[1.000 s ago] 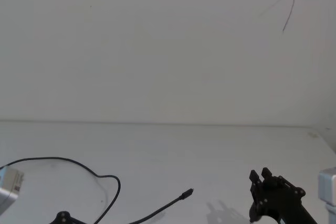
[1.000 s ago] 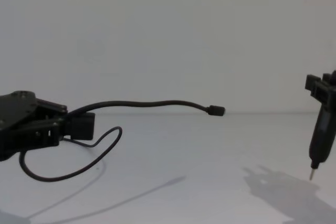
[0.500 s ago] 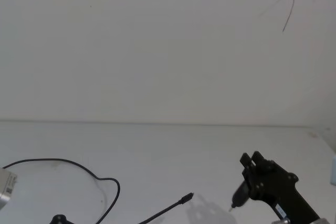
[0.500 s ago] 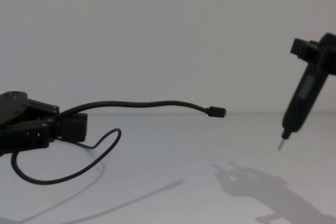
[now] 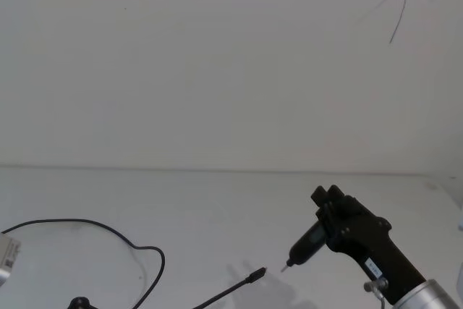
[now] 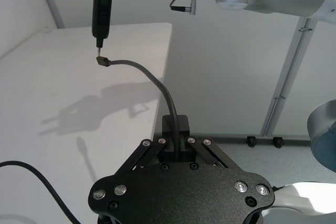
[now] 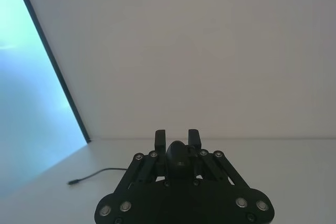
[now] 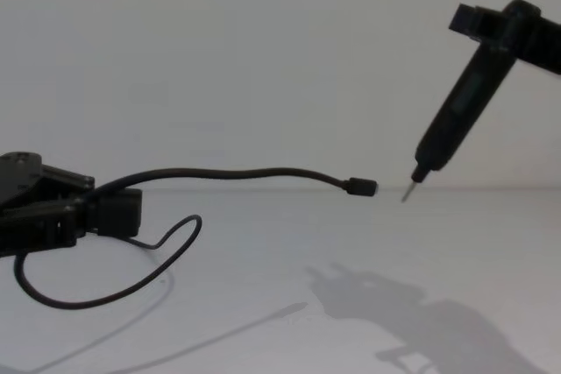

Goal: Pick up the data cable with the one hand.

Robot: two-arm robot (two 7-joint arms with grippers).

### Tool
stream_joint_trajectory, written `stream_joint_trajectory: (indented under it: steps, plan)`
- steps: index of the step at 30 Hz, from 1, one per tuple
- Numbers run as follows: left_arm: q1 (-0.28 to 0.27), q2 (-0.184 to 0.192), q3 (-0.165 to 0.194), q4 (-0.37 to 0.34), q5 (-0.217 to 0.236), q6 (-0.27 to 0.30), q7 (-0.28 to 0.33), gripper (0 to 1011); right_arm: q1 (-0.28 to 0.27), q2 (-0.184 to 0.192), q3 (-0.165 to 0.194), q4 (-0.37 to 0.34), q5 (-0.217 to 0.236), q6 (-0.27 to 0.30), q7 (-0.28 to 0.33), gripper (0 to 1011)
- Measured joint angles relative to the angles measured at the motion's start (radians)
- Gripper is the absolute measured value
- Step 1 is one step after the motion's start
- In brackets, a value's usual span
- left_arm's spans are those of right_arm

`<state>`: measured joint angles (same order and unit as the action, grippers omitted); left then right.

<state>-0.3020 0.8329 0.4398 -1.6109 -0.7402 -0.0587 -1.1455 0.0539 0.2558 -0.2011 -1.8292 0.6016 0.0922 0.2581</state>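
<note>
The data cable (image 8: 237, 173) is a thin black cord held in the air by my left gripper (image 8: 114, 212), which is shut on it low at the left of the chest view. Its small plug (image 8: 359, 187) points to the right, and a slack loop (image 5: 116, 231) hangs above the table. In the left wrist view the left gripper (image 6: 175, 129) clamps the cord some way back from the plug. My right gripper (image 8: 504, 28) is up at the right, shut on a black pen-like tool (image 8: 451, 124). The tool's metal tip hangs just to the right of the plug (image 6: 102, 61).
The white table (image 5: 217, 208) runs back to a plain white wall. In the left wrist view the table's edge (image 6: 163, 72) drops off to the floor, with metal frame posts (image 6: 289, 66) beyond it.
My right gripper has risen and swung left, bringing the tool's tip close to the cable's plug. The left gripper has drawn back slightly to the left with the cable still in it.
</note>
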Motion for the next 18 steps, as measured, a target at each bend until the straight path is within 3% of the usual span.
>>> stream_joint_trajectory:
  steps: [7,18]
  plan:
    - [0.001,0.001,0.000,0.000,-0.001,-0.001,-0.002,50,0.019,-0.010,-0.005,0.005,0.040,0.010,0.015,251]
    - [0.001,0.002,0.000,0.000,-0.003,-0.001,-0.003,50,0.034,-0.004,-0.014,0.007,0.066,0.026,0.025,251]
